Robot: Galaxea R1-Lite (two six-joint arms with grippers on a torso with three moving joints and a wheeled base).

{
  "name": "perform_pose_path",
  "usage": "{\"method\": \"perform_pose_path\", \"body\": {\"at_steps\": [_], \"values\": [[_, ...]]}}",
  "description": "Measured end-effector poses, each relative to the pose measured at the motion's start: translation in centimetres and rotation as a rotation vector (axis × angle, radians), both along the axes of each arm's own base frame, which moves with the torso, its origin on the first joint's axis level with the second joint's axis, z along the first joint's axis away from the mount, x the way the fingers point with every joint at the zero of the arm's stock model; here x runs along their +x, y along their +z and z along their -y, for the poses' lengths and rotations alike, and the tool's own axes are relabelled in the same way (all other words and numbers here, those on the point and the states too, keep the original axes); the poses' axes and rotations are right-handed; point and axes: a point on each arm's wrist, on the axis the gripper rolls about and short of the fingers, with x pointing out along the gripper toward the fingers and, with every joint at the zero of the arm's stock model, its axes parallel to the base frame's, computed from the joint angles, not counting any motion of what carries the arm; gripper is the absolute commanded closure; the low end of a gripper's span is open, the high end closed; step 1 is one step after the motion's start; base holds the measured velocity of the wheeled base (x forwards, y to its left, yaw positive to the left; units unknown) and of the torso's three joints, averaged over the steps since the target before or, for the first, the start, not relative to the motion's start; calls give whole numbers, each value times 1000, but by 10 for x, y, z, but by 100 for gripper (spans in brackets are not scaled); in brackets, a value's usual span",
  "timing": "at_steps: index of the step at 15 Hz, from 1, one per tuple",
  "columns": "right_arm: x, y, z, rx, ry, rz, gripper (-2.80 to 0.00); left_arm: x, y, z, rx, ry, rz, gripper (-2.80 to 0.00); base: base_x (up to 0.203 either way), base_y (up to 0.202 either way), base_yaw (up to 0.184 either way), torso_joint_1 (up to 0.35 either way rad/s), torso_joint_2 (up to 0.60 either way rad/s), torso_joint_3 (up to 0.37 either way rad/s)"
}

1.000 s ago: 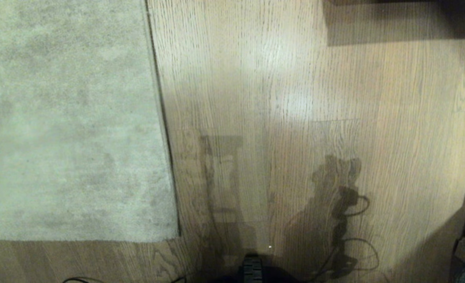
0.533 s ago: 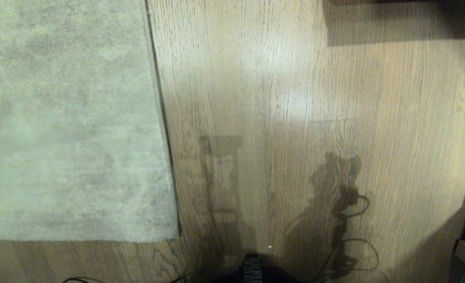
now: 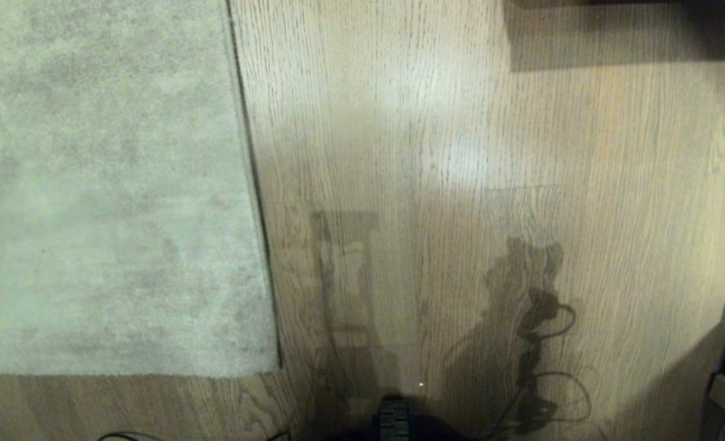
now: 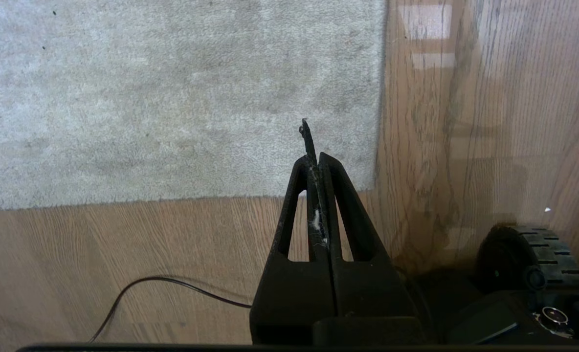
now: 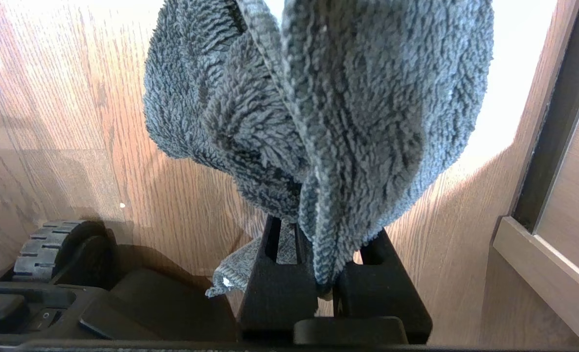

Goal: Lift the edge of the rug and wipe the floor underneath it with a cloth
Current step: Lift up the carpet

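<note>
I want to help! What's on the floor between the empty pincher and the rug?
A thin black cable on the floor between the shut left gripper and the rug edge, in the left wrist view.

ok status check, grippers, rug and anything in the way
Left gripper shut, empty, above rug corner. Right gripper shut on cloth. Rug edge flat on floor, unlifted. Thin cable nearby.
</note>
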Motion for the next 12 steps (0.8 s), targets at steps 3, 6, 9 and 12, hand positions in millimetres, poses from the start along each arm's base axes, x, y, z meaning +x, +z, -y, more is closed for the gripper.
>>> {"method": "perform_pose_path", "body": {"at_steps": [3,6,9,12], "values": [[0,0,0,0,-1,0,0,0,0,0,0,0,0,0,0,0,0,0,0,0],[0,0,0,0,0,0,0,0,0,0,1,0,0,0,0,0,0,0,0,0],[0,0,0,0,0,0,0,0,0,0,0,0,0,0,0,0,0,0,0,0],[0,0,0,0,0,0,0,0,0,0,1,0,0,0,0,0,0,0,0,0]]}}
